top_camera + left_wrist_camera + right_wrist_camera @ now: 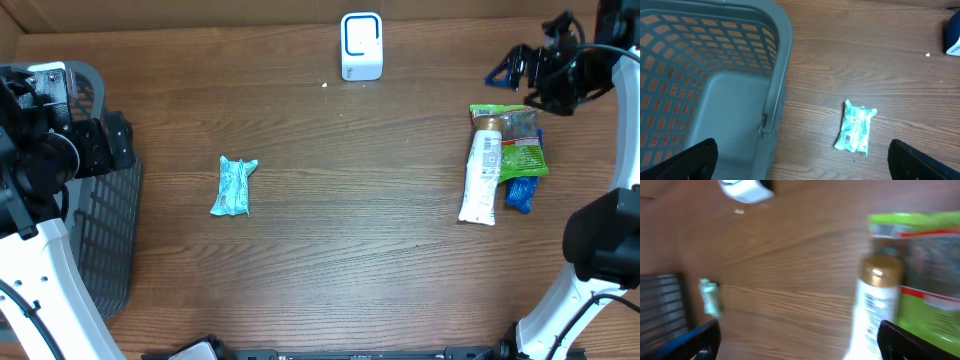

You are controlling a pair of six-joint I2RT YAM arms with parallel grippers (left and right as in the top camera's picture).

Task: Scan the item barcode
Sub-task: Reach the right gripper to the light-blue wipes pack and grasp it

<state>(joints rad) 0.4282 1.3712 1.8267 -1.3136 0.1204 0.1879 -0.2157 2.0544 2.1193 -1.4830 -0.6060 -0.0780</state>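
Claws released: left claw (801, 159), right claw (800, 339). One blue pouch (520, 193) half hidden under one green packet (526, 155); one bottle (483, 168), one teal wrapper (233, 187).

Right wrist view smeared throughout; white tube with gold cap (875, 305) and green-and-red plastic snack packet (932, 275) soft, print unreadable; packet cut by right edge; white box-shaped scanner (742, 189) clipped at top; small teal wrapper (710, 297) a mere blur; grey mesh basket (660, 305) cut at left. Right gripper (802, 340): only fingertips (697, 340) show, in bottom corners.

Left wrist view: basket runs off top, left, bottom; scanner a sliver at right edge; wrapper label too small to read; left gripper (800, 162) likewise only corner fingertips (697, 160).

Overhead: flat blue packet (520, 192) mostly hidden under tube and snack packet; basket partly behind black left arm (60, 140); small grey object (195, 351) cut by bottom edge, kind unclear.
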